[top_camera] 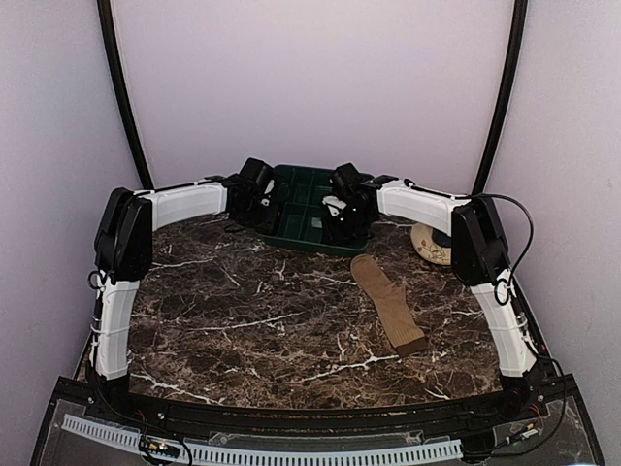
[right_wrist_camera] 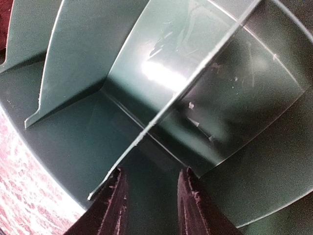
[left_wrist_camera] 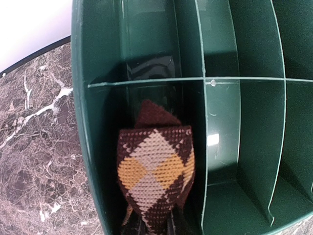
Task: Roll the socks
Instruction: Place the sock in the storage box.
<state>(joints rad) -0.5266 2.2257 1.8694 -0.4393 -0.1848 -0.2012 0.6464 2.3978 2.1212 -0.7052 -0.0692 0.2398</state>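
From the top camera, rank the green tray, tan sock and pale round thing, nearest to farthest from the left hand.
1. green tray, far side, under the left hand.
2. tan sock, flat on the table, right of middle.
3. pale round thing, far right.

I count 1 plain tan-brown fabric sock (top_camera: pixel 386 303) at lower right, 1 dark brown and tan argyle knit sock (left_wrist_camera: pixel 155 171), so 2 socks; 1 green plastic compartment tray (top_camera: pixel 303 239); 1 dark marble tabletop (top_camera: pixel 243 330); 2 white-and-black robot arms (top_camera: pixel 184 204) (top_camera: pixel 422 202).
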